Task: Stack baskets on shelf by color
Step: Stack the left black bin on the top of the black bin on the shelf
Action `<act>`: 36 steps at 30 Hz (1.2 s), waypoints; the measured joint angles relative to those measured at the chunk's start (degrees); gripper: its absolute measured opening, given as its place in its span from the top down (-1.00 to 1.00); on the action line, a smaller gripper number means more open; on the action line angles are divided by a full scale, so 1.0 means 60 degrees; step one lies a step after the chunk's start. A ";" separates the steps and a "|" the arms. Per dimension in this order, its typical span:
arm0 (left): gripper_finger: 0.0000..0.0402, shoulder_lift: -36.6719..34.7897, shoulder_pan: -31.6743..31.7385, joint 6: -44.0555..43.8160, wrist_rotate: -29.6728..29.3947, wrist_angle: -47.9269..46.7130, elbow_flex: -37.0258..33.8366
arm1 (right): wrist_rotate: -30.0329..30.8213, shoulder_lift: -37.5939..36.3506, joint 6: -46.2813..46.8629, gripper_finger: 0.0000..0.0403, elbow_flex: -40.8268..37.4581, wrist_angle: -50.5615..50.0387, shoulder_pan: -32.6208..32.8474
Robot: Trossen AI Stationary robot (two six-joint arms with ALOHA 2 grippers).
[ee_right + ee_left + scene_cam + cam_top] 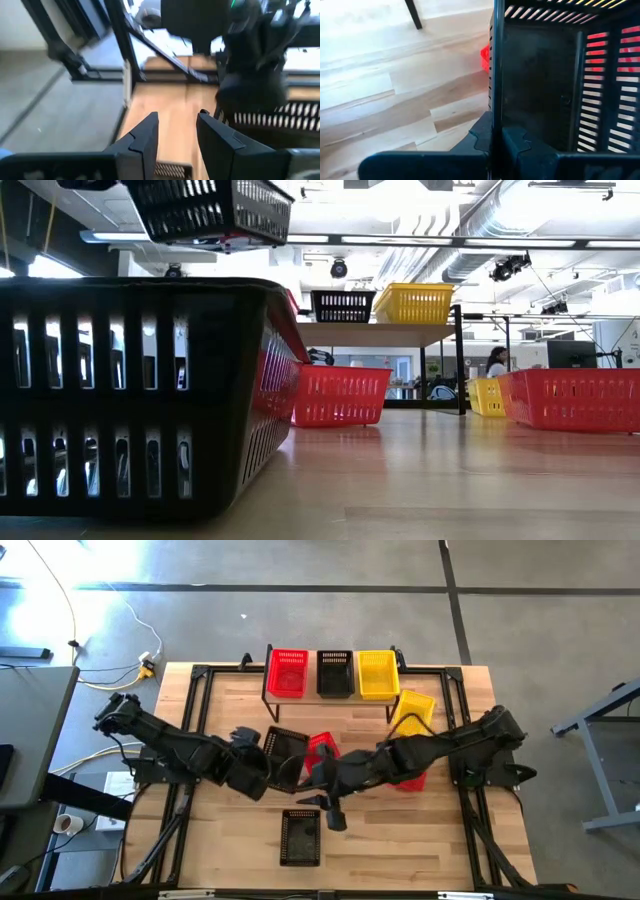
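Note:
The shelf (335, 698) stands at the table's far edge with a red (288, 672), a black (335, 673) and a yellow basket (377, 674) on its top. My left gripper (262, 756) is shut on a black basket (286, 754) at mid-table. My right gripper (333, 817) is open and hovers beside another black basket (300, 837), which rests on its base near the table's near edge. A red basket (322, 748) sits just right of the held one. A second red basket (412, 778) lies partly hidden under my right arm. A yellow basket (415, 708) sits by the shelf's right end. My left gripper (496, 136) holds the black basket by one side wall at its rim (496, 95), one finger inside the basket and one outside. It comes at the basket from the table's left. The basket (210, 210) is lifted clear of the table.
Black frame rails (200, 700) run along the table's left and right sides. My two arms meet near mid-table. Bare wood (400, 840) lies to the right of the near black basket. A person (496, 362) shows far off in the room behind.

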 joint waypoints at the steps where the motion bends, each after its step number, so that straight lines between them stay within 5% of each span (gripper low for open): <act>1: 1.00 0.0000 0.0082 0.0000 -0.0005 0.0000 0.0000 | 0.0000 0.0138 -0.0101 0.41 0.0003 -0.0163 -0.0032; 15: 1.00 0.0058 0.0755 -0.0069 0.0066 -0.0008 0.0000 | 0.2048 0.1661 -0.1667 0.41 0.0000 -0.0152 -0.0090; 36: 1.00 0.0211 0.1031 0.0533 0.0531 0.0714 -0.0004 | 0.2951 0.2301 -0.1532 0.41 -0.0007 -0.0734 -0.0477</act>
